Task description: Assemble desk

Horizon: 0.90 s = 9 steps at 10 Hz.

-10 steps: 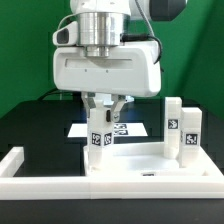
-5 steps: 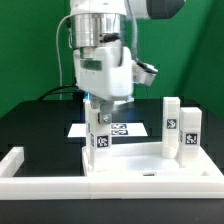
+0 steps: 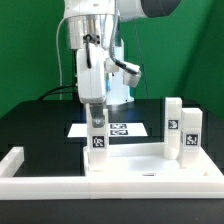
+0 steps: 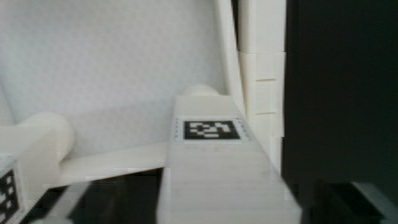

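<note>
Desk leg posts (image 3: 97, 140) bear unreadable black-and-white tags; whether the fingers (image 3: 97, 108) are apart is unclear.

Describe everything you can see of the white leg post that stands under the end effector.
The leg post is a short square white post, plastic by its look, with a black-and-white square tag on its side. It stands upright at a corner of the desk panel, toward the exterior view's left. The end effector is directly above it, fingers beside its top; whether they touch it cannot be told. The wrist view shows the tag again.
</note>
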Tool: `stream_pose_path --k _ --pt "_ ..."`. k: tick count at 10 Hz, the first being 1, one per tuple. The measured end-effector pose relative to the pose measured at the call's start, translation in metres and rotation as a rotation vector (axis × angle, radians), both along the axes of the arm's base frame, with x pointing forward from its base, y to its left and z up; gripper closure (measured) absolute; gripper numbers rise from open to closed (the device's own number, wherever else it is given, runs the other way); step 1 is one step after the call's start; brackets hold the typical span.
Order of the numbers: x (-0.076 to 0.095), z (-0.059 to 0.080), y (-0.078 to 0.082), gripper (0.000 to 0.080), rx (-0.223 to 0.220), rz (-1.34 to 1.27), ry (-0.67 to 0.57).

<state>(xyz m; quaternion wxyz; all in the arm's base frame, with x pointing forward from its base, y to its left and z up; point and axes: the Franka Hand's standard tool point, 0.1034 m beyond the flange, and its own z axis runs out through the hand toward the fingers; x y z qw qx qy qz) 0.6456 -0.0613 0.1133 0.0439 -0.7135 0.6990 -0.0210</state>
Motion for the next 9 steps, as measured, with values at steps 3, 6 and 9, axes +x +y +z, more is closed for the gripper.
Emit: stream_pose_path --k 3,6,9 --pt "-0.009 -0.002 0.0 0.016 -0.059 0.478 -0.007" --pt "-0.008 -0.004 -0.001 0.0151 -0.074 0.609 -0.006" --pt "0.004 0.006 0.006 0.0151 -0.123 1.068 -0.014"
